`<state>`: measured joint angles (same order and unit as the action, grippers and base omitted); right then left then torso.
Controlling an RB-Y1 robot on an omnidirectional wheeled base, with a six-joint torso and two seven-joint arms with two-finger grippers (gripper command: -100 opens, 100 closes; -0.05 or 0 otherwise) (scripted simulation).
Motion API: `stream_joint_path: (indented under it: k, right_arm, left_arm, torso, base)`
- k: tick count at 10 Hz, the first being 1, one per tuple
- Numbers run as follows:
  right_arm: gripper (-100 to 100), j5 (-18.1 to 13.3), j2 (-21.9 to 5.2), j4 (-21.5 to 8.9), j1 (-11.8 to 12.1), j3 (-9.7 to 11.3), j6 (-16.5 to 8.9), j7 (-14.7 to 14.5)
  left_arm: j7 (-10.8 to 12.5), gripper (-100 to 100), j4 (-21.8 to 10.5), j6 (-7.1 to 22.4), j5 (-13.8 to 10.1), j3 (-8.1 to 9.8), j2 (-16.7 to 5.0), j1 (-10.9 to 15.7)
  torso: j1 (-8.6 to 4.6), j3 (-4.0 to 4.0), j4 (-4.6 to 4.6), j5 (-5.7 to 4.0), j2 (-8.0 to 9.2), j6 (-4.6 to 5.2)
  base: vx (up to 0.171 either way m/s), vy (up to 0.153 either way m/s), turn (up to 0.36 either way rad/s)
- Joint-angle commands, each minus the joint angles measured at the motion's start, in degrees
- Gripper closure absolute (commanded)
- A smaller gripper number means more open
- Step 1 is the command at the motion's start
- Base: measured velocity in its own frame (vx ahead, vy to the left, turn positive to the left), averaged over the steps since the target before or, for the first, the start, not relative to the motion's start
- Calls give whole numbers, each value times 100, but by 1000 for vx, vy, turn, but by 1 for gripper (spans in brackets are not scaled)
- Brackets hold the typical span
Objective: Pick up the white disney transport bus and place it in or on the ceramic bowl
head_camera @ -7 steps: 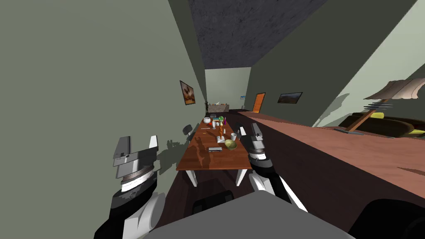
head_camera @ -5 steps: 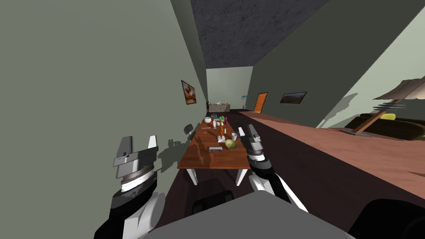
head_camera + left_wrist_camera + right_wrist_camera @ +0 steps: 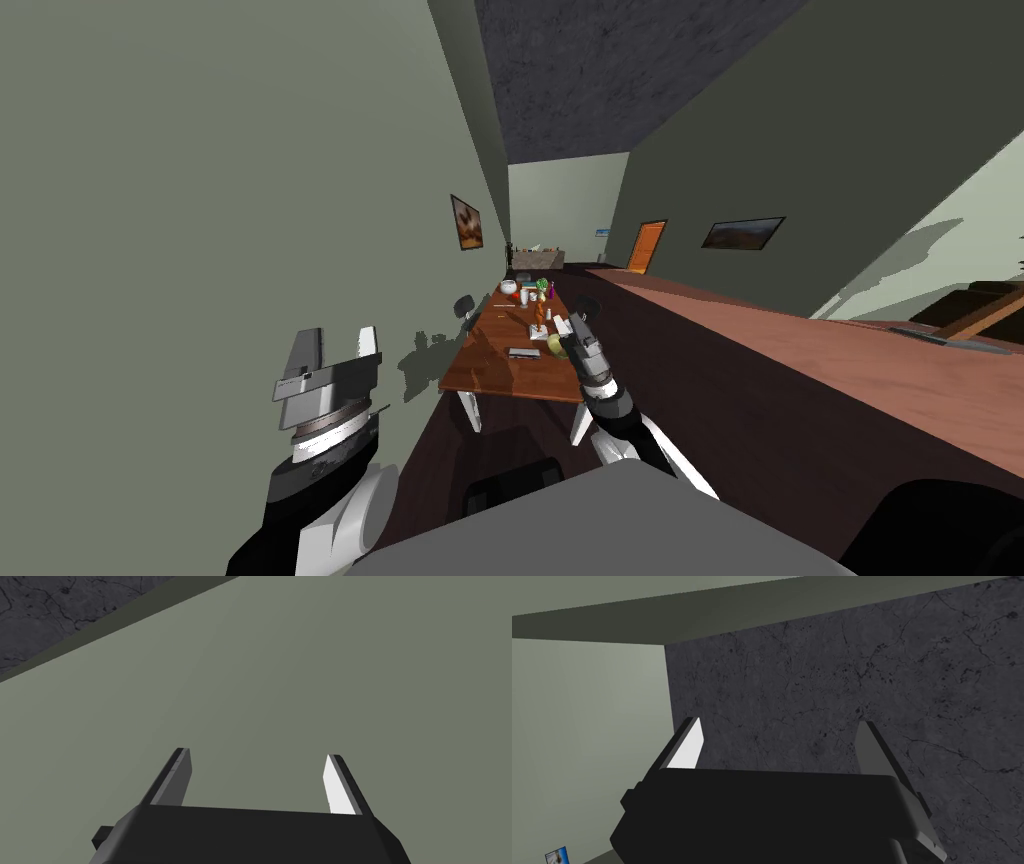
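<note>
A long brown table (image 3: pixel 500 372) with white legs stands ahead of me, down a narrow room. On its near part lies a small flat grey and white object (image 3: pixel 521 352); it is too small to name. A yellow-green bowl (image 3: pixel 553 347) sits beside it, partly hidden by my right gripper (image 3: pixel 578 330). A white bowl (image 3: pixel 509 287) stands at the table's far end. Both arms are raised short of the table. The right gripper (image 3: pixel 778 721) is open and holds nothing. My left gripper (image 3: pixel 338 348) hangs by the left wall, and the left gripper (image 3: pixel 257 752) is open and holds nothing.
Several small items, among them an orange one (image 3: pixel 539 313), crowd the table's far half. A dark chair (image 3: pixel 463 304) stands at the table's left side and another dark chair (image 3: pixel 512 478) at its right side. A long stretch of reddish-brown floor (image 3: pixel 800 350) runs along the right. The grey-green wall (image 3: pixel 200 220) is close on my left.
My head view has swung left, so the table and door sit further right and the sofa at the right has slid out. My right hand has drawn in, now in front of the yellow-green bowl.
</note>
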<state>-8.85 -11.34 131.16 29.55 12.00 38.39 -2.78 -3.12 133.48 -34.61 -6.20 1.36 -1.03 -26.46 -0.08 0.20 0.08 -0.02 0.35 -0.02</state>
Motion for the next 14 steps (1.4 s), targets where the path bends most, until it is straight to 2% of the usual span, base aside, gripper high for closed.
stream_joint_path:
  k: [1,2,3,5,6,7,8,9,10,11,12,13,14]
  right_arm:
    - [-100,-130,-286,-196,-82,286,100,-158]
    - [-100,-225,-462,-357,-128,460,174,-263]
    - [-100,-225,-542,-357,-128,492,174,-263]
    - [-100,-430,-909,-703,-229,894,317,-471]
    - [-100,-430,-1017,-746,-229,899,317,-471]
    - [-100,-540,-1248,-975,-285,1091,383,-573]
    - [-100,-540,-1277,-975,-285,1101,383,-573]
    - [-100,-653,-1517,-1180,-345,1299,445,-670]
    - [-100,-653,-1552,-1225,-345,1299,445,-670]
    - [-100,-770,-1777,-1400,-409,1492,501,-762]
    - [-100,-770,-1840,-1497,-409,1492,501,-762]
    - [-100,-888,-2051,-1702,-475,1679,550,-847]
    - [-100,-888,-2142,-1788,-475,1679,550,-847]
  left_arm:
    - [0,0,0,0,0,0,0,0]
    - [0,0,0,0,0,0,0,0]
    - [0,0,0,0,0,0,0,0]
    - [0,0,0,0,0,0,0,0]
    - [0,0,0,0,0,0,0,0]
    - [0,0,0,0,0,0,0,-1]
    - [0,0,0,0,0,0,0,-1]
    - [0,0,0,0,0,0,0,-1]
    - [0,0,0,0,0,0,0,-1]
    - [0,0,0,0,0,0,0,-1]
    - [0,0,0,0,0,0,0,-1]
    - [0,0,0,0,0,1,0,-2]
    - [0,0,0,0,0,0,0,-1]
  torso:
    - [0,0,0,0,0,0]
    - [2,4,1,0,7,1]
    - [6,5,2,1,8,1]
    - [7,-4,-1,2,-8,0]
    - [8,-1,0,2,-1,1]
    - [4,-2,-1,1,-6,4]
    - [5,-4,-1,1,-8,2]
    - [6,-7,-2,1,-15,4]
    - [9,-9,-3,2,-16,1]
    - [8,-10,-3,2,-19,5]
    - [10,-9,-3,2,-17,1]
    - [7,-9,-3,2,-18,5]
    - [9,-8,-3,2,-15,3]
  base:
    - [-117,-8,186]
    - [-116,6,172]
    - [-74,4,91]
    - [-83,14,214]
    - [-74,7,88]
    - [-63,14,170]
    - [-49,12,87]
    - [-54,24,166]
    - [-44,24,98]
    - [-53,29,209]
    - [-47,23,105]
    - [-57,32,181]
    - [-48,25,118]
